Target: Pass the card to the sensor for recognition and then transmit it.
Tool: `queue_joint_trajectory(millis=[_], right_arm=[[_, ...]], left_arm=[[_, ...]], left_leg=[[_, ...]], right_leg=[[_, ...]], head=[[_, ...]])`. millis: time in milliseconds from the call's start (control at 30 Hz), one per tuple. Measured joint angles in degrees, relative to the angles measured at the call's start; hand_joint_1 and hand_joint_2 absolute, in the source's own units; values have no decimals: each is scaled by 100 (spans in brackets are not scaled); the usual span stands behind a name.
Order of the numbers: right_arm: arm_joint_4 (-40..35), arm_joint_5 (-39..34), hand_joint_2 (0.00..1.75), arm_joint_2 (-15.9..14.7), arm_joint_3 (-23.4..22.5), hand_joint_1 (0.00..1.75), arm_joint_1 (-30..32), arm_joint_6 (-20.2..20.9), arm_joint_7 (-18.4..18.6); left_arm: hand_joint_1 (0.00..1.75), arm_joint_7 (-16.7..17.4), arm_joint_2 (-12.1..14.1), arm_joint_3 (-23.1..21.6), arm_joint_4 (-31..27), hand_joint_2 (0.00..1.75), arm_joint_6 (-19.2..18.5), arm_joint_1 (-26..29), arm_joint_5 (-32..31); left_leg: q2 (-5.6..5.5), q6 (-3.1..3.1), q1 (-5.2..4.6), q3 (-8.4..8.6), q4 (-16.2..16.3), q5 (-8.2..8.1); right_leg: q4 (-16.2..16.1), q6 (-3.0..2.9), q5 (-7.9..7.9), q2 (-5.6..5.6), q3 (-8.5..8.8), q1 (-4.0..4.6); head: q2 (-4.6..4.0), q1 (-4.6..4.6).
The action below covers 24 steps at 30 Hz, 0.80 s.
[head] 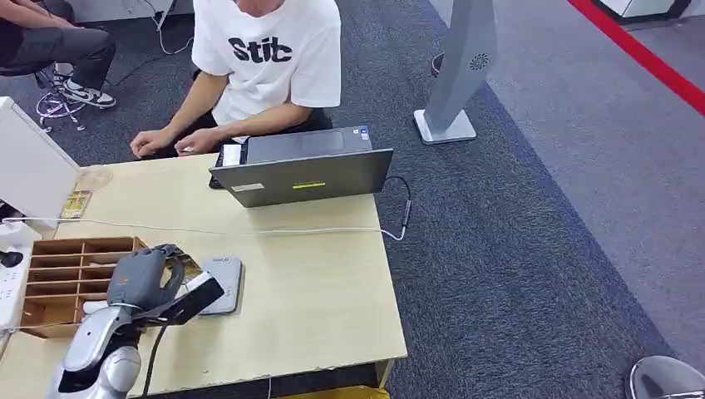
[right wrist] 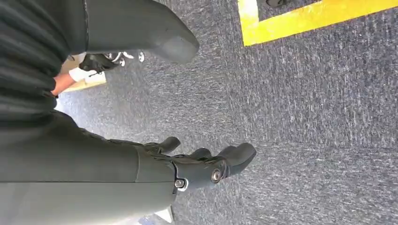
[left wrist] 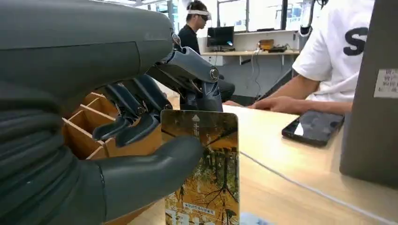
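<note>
Pale wooden counter (head: pixel 316 283), on grey carpet (head: pixel 532 249). Grey laptop (head: pixel 303 170), open, at far edge. Black phone (left wrist: pixel 313 127), flat, just beside laptop. White cable (head: pixel 249 230), crossing counter from side to side. Wooden compartment organiser (head: pixel 71 274), at near left. White box (head: pixel 29 166), far left. Person in white printed T-shirt (head: pixel 270 50), seated behind laptop, forearms on counter. Grey floor stand (head: pixel 457 75) on carpet, well apart. Red barrier belt (head: pixel 640 54), far right.

A light wooden table (head: pixel 316 283) stands on dark grey carpet (head: pixel 515 249). A red barrier belt (head: pixel 640 54) crosses far right, past a grey stand (head: pixel 457 75). The left wrist view shows bright windows (left wrist: pixel 263 14) and a far desk (left wrist: pixel 253 52).
</note>
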Motion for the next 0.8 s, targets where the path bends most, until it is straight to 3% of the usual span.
queue_joint_trajectory(millis=[300,500,800], right_arm=[[0,124,175,0,-11,0,0,15,35],[0,271,175,0,-11,0,-1,17,113],[0,367,175,0,-11,0,0,94,111]], left_arm=[[175,382,-55,-417,321,175,586,35,-662],[175,360,-203,-465,613,175,1244,60,-939],[175,282,-267,-415,787,175,1440,136,-946]], left_leg=[[0,0,0,0,0,0],[-1,0,0,0,0,0],[-1,0,0,-1,0,0]], right_leg=[[0,0,0,0,-1,0],[0,0,0,0,0,0],[0,0,0,0,-1,0]], head=[[0,2],[0,0],[0,2]])
